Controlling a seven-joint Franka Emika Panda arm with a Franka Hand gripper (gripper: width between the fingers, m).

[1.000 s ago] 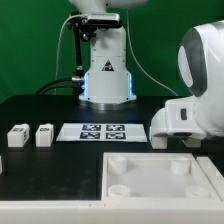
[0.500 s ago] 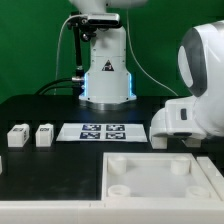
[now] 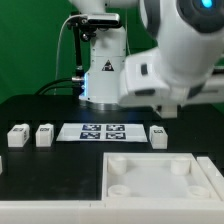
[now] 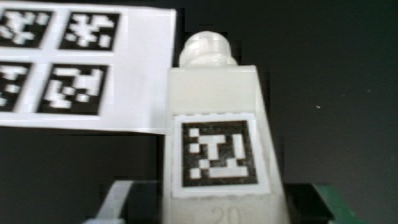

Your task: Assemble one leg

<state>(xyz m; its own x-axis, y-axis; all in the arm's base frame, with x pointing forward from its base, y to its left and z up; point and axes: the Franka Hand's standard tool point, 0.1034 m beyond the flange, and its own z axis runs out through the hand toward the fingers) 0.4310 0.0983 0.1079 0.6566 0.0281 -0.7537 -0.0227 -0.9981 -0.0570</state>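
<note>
A leg (image 3: 157,135), a small white block with a black-and-white tag, stands on the black table just to the right of the marker board (image 3: 103,131) in the exterior view. In the wrist view another leg (image 4: 217,140) fills the middle, tag facing the camera, with a rounded peg at its far end. My gripper (image 4: 222,208) holds it between the jaws. In the exterior view the arm hangs above the first leg. Two more legs (image 3: 17,135) (image 3: 44,134) stand at the left.
The large white tray-like part (image 3: 205,178) with round corner sockets lies at the front right. The robot base (image 3: 105,75) stands behind the marker board (image 4: 71,60). A further white piece (image 3: 1,165) shows at the left edge.
The arm has risen from low at the exterior view's right. The leg it covered now stands uncovered on the table beside the marker board.
</note>
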